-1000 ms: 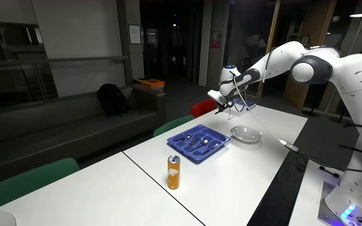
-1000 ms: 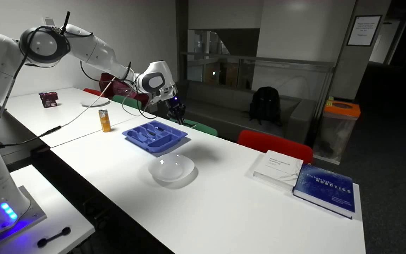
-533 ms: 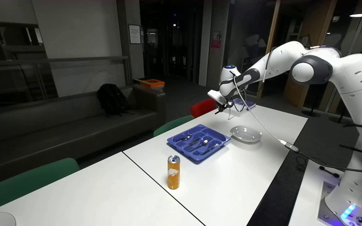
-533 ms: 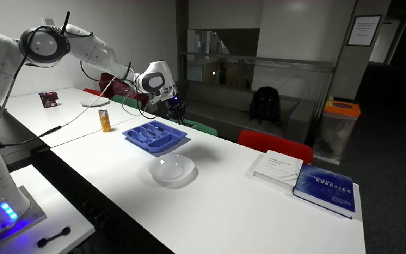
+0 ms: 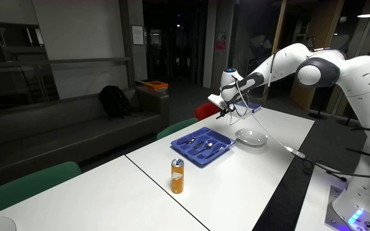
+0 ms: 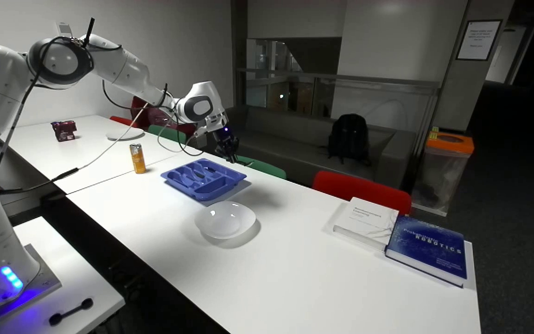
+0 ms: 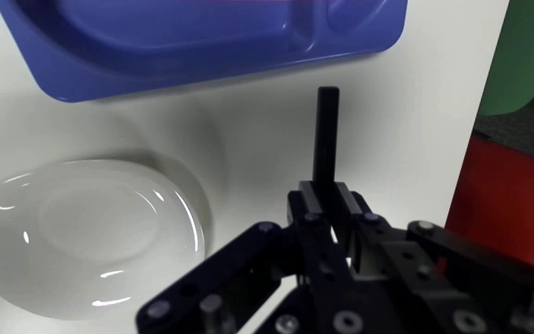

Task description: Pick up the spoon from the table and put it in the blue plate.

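Note:
The blue plate (image 5: 203,146) is a rectangular tray with compartments, lying flat on the table. It also shows in an exterior view (image 6: 203,180) and at the top of the wrist view (image 7: 179,69). Several pieces of cutlery lie in it. My gripper (image 7: 328,197) is shut on the black handle of the spoon (image 7: 326,134), whose handle end points toward the blue plate. The spoon's head is hidden in the wrist view; a thin light tip shows beyond the fingers in an exterior view (image 6: 249,163). The gripper hangs above the table, beside the blue plate, near the chairs' edge.
A round white dish (image 7: 100,232) stands close to the blue plate. An orange can (image 5: 177,176) stands on its other side. Two books (image 6: 366,222) lie at the table's far end. Green (image 6: 262,168) and red (image 6: 362,189) chairs line the edge. A cable (image 5: 265,125) hangs along the arm.
The arm has moved a little toward the blue plate and slightly lower, with the spoon still in the gripper. The blue plate, dish and can have not moved.

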Action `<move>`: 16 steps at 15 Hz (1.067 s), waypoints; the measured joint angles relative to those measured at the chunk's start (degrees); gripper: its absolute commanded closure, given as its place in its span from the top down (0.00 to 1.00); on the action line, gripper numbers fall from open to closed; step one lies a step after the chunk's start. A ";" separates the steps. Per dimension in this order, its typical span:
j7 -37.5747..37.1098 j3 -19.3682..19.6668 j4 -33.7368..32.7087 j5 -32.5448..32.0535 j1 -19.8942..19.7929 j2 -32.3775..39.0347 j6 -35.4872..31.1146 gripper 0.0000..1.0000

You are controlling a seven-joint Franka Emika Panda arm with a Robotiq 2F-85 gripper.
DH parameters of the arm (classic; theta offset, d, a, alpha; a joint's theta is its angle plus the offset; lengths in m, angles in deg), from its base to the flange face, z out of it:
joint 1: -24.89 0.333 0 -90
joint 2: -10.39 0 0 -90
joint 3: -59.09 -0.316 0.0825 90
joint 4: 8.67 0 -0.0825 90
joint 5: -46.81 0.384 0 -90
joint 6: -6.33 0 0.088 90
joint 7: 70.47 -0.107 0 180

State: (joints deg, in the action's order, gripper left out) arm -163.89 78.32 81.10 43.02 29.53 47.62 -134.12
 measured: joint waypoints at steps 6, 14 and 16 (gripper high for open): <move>-7.01 -0.95 -1.58 -2.26 3.23 -0.09 3.19 0.03; -9.10 -4.76 0.10 -4.14 5.10 -1.07 3.83 0.03; -8.00 -6.27 2.02 -4.19 5.10 -2.33 3.81 0.03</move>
State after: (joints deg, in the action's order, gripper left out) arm -171.89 72.04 83.13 38.84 34.63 45.28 -130.30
